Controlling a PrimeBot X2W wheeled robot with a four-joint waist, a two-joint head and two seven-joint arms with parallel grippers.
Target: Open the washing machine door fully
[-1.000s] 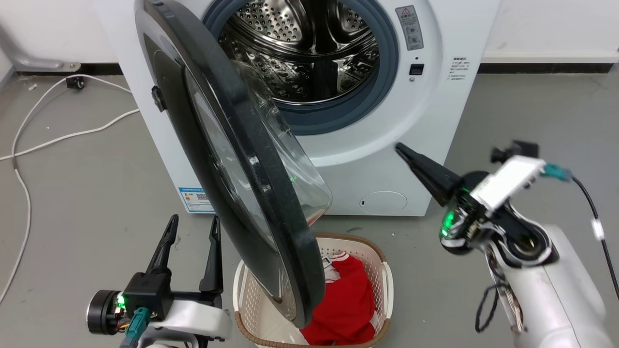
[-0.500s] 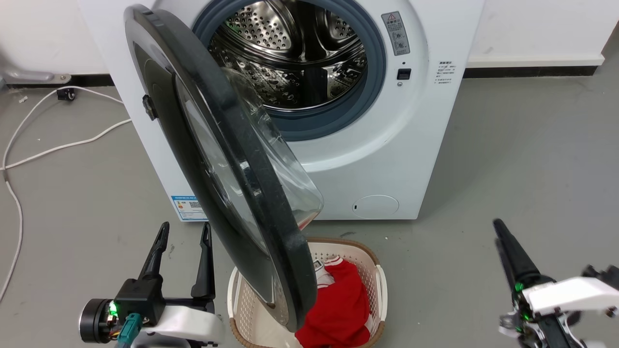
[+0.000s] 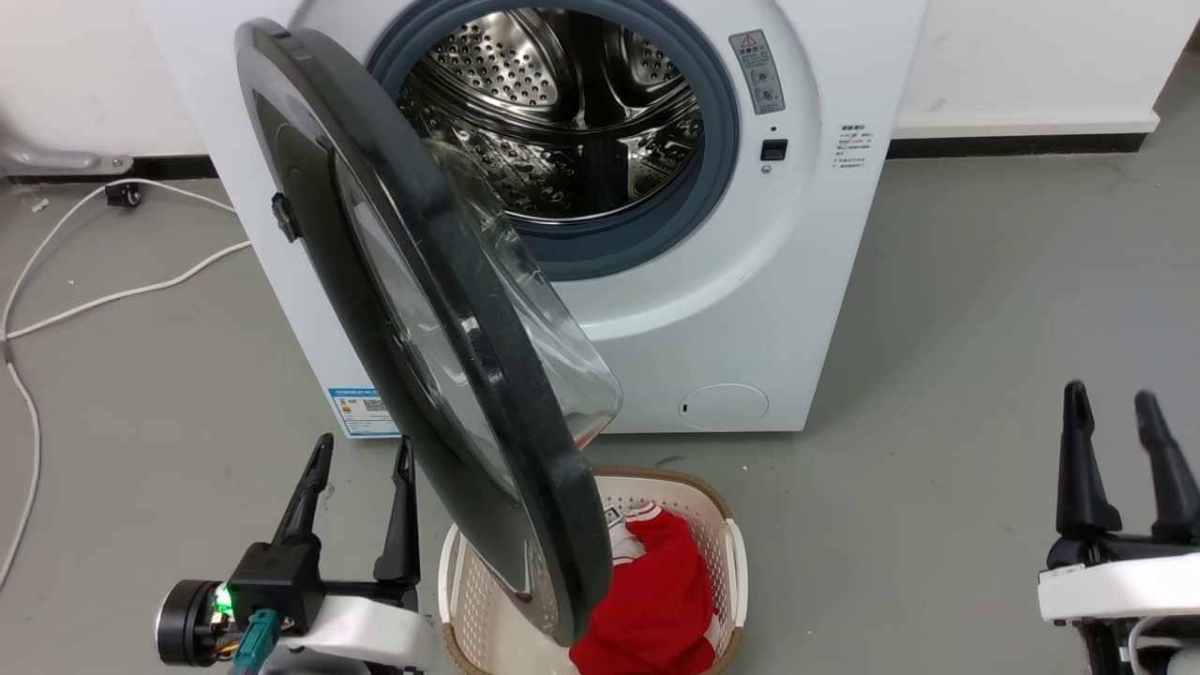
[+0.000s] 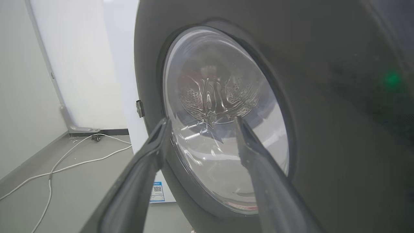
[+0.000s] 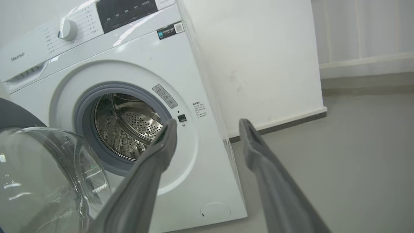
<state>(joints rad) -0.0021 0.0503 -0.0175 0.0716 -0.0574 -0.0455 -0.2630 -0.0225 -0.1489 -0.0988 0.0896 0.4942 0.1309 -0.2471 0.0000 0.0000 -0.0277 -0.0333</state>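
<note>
The washing machine door (image 3: pixel 441 319) stands swung out from the white machine (image 3: pixel 797 281), hinged on the left, its black rim edge-on toward me and its clear glass bowl (image 3: pixel 539 328) bulging to the right. The steel drum (image 3: pixel 562 122) lies exposed behind it. My left gripper (image 3: pixel 361 450) is open at the lower left, just left of the door's lower rim, touching nothing. In the left wrist view the door's outer face (image 4: pixel 226 123) looms right ahead of the open fingers (image 4: pixel 158 142). My right gripper (image 3: pixel 1116 403) stands open at the lower right, far from the door. The right wrist view looks at the machine front (image 5: pixel 194 139) and the glass bowl (image 5: pixel 48 174).
A beige laundry basket (image 3: pixel 731 562) holding red cloth (image 3: pixel 656 591) sits on the grey floor under the door's lower edge. A white cable (image 3: pixel 112 291) trails across the floor at the left. A white wall (image 3: pixel 1031 56) with a dark skirting runs behind the machine.
My right arm has drawn back from the machine front to the lower right corner, and its fingers now point upward and stand open. The head camera shifted slightly; the door and left gripper kept their places.
</note>
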